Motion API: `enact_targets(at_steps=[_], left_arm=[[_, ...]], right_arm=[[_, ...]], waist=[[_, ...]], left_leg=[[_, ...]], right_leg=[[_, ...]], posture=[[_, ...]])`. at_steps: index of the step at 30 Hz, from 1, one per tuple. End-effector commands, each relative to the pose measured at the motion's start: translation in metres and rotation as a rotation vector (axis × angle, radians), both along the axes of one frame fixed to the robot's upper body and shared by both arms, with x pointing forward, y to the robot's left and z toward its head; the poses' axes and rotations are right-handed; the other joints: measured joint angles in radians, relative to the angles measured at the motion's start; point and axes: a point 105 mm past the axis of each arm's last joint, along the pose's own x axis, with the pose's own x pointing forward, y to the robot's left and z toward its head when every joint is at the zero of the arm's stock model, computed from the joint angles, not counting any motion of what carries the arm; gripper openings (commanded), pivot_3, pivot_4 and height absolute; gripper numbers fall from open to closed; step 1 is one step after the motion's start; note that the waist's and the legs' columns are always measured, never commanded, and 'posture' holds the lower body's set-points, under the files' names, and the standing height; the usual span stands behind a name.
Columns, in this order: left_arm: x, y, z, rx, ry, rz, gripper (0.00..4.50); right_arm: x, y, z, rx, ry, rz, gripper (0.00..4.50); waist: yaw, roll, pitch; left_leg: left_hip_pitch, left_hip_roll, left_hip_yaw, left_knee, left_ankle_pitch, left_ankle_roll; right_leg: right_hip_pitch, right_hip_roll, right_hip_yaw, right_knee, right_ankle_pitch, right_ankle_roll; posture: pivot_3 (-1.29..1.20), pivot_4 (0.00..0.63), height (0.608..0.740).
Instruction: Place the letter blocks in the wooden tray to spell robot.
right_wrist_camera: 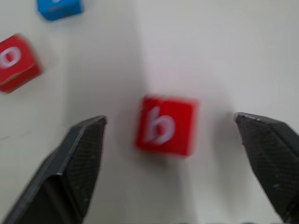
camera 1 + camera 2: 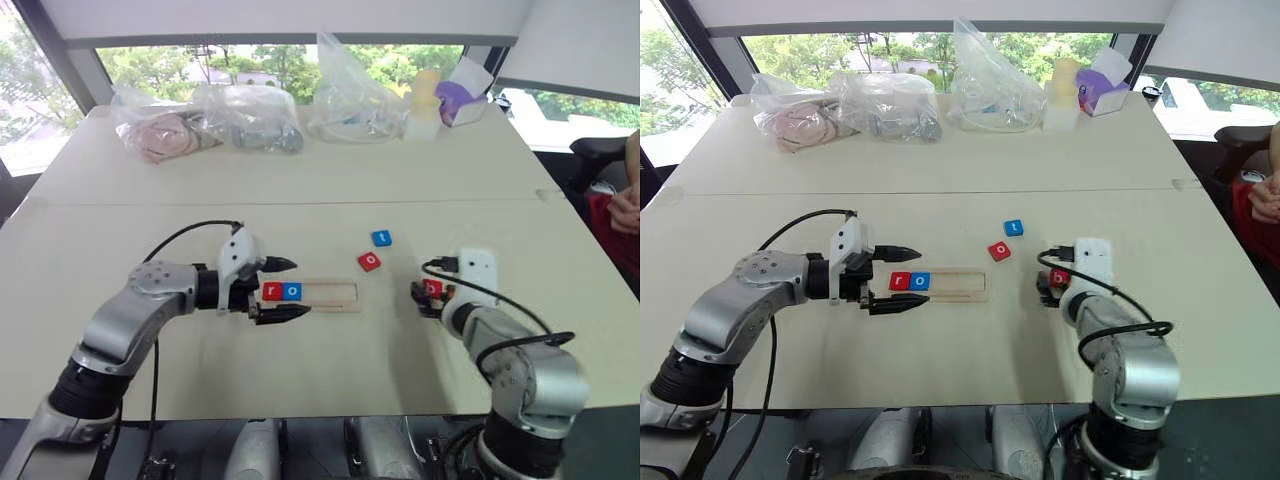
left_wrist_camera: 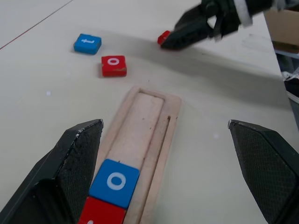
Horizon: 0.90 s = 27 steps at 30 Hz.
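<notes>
Nearest the camera, at left: left hand (image 2: 277,290), fingers spread wide, straddling the filled end of the wooden tray (image 2: 335,293) and pinching nothing. Inside that end, red r block (image 2: 272,291) first, blue o block (image 2: 292,291) touching it. Beyond those two, three bare slots running rightward along the tray's long axis, which lies left to right across the table (image 2: 300,180).

Further right and a little farther off, loose on the table: red o block (image 2: 369,261), with blue t block (image 2: 381,238) just beyond it, both apart from the tray.

At far right: right hand (image 1: 168,126), fingers spread, pointing forward and down. Directly between those fingers, red b block (image 1: 164,125), flat on the table, touched by neither pad, letter upright as seen along the hand.

Judged from this: b wanted next, in the third slot beside the blue o. Right hand plainly nearer, already lined up on the block; only a lowering and closing needed. From there, tray lying off toward the robot's left, so a sideways carry across the table, over or past the red o. Left hand close to the target slot, so some crowding possible.
</notes>
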Motion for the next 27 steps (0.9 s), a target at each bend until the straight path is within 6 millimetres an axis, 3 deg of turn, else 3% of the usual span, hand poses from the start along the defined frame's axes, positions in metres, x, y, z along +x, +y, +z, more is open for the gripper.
enact_targets(at_steps=[1, 4, 8, 11, 17, 27], left_arm=[[0.004, 0.010, 0.024, -0.014, -0.068, -0.007, 4.50], [0.001, 0.015, 0.033, -0.009, -0.058, -0.049, 4.50], [-0.004, 0.019, 0.032, 0.053, -0.043, -0.110, 4.50], [-0.007, 0.018, 0.027, 0.106, -0.050, -0.157, 4.50], [-0.006, 0.005, 0.025, 0.095, -0.057, -0.191, 4.50], [0.000, 0.006, 0.017, 0.098, -0.050, -0.161, 4.50]], right_arm=[[0.027, -0.011, 0.060, -0.225, -0.265, 0.326, 4.49], [0.026, -0.017, 0.058, -0.215, -0.257, 0.701, 4.49], [0.029, -0.041, 0.034, -0.199, -0.190, 0.864, 4.49], [0.031, -0.045, 0.020, -0.208, -0.137, 0.981, 4.49], [0.019, -0.028, 0.008, -0.144, -0.094, 1.147, 4.49], [0.020, -0.035, -0.012, -0.192, -0.049, 1.142, 4.49]], waist=[[-0.001, 0.001, 0.001], [-0.002, 0.000, 0.005], [-0.002, -0.003, 0.005], [-0.001, -0.001, 0.007], [0.002, 0.000, 0.008], [0.003, 0.000, 0.008]], left_leg=[[0.000, 0.000, 0.000, 0.000, 0.000, 0.000], [0.001, 0.000, 0.001, -0.001, 0.000, 0.000], [0.002, 0.001, 0.001, -0.002, -0.002, 0.004], [0.001, 0.001, 0.001, -0.002, -0.002, 0.004], [0.001, 0.001, 0.000, 0.000, -0.002, 0.004], [0.001, 0.001, 0.000, 0.001, -0.002, 0.004]], right_leg=[[0.000, 0.000, 0.000, 0.000, 0.000, 0.000], [0.004, 0.001, -0.001, -0.008, 0.000, 0.001], [0.008, 0.006, -0.003, -0.010, 0.001, 0.004], [0.006, 0.004, -0.002, -0.009, 0.002, 0.004], [0.006, 0.002, -0.001, -0.008, 0.002, 0.005], [0.006, 0.002, -0.001, -0.007, 0.002, 0.005]], posture=[[0.00, 0.150, 0.735], [0.00, 0.150, 0.735], [0.00, 0.150, 0.735], [0.00, 0.150, 0.735], [0.00, 0.150, 0.735], [0.00, 0.150, 0.735]])
